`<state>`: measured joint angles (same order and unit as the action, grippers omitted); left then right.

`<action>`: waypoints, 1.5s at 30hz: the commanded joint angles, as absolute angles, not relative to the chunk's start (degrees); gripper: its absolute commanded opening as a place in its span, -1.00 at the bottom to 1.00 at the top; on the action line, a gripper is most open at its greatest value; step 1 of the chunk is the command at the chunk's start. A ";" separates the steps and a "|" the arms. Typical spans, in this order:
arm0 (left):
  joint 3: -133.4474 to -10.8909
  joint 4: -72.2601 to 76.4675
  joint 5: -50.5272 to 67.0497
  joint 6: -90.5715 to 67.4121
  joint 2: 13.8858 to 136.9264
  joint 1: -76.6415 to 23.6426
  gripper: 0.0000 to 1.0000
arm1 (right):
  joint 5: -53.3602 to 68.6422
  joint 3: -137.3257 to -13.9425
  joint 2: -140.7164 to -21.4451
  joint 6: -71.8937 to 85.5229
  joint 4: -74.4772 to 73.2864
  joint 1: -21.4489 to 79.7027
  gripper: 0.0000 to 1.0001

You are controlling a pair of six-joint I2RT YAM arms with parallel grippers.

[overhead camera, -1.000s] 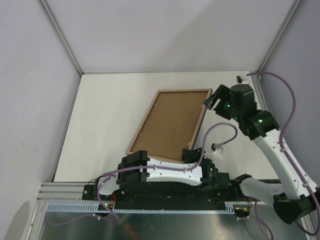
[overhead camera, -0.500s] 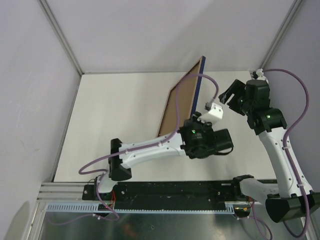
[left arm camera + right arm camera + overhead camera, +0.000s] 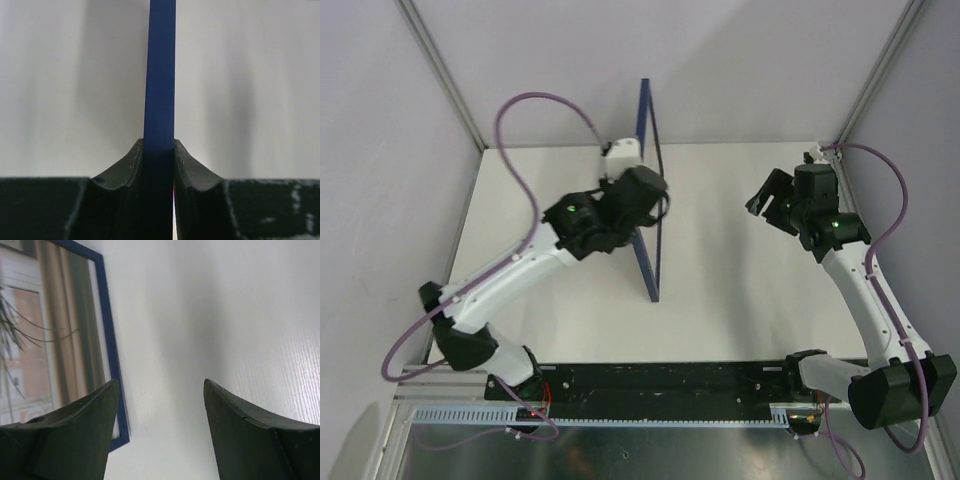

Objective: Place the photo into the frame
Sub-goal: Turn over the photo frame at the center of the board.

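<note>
**Frame held upright in the air by the left arm, print side towards the right arm**

Top view: the frame [image 3: 647, 120] is held in the air above the white table [image 3: 540, 290], turned so nearly edge-on to the camera that it reads as a thin navy line running from the back wall towards the near side. The left gripper [image 3: 653, 208] meets it about halfway along its length, the left arm reaching in from the left. The right gripper [image 3: 767, 203] hangs near the right rear corner of the table, well apart from the frame and pointed towards it.

Left wrist view: the navy edge of the frame [image 3: 160, 75] rises straight up between the two fingers [image 3: 125, 167], which are pressed against its opposite faces; the left gripper [image 3: 159, 152] is clamped on the frame.

Right wrist view: the right gripper [image 3: 160, 387] has its fingers [image 3: 75, 430] spread wide with only bare table between them. Beyond the left finger, the frame [image 3: 107, 340] shows its navy border, and the photo [image 3: 50, 340], with striped curtains and thin plant stems, fills the opening inside that border. Its lower part is hidden by the finger, so whether the print sits fully seated cannot be told.
</note>
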<state>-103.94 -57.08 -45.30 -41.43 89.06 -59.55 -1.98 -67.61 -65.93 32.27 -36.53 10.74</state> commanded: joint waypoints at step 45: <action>-22.67 15.06 25.95 -45.14 75.06 -15.30 0.05 | 4.46 -45.21 -70.73 32.70 -16.55 14.42 0.44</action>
<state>-23.27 14.17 26.94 -48.49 73.76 -15.29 3.99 -45.76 -70.37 32.56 -19.73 14.06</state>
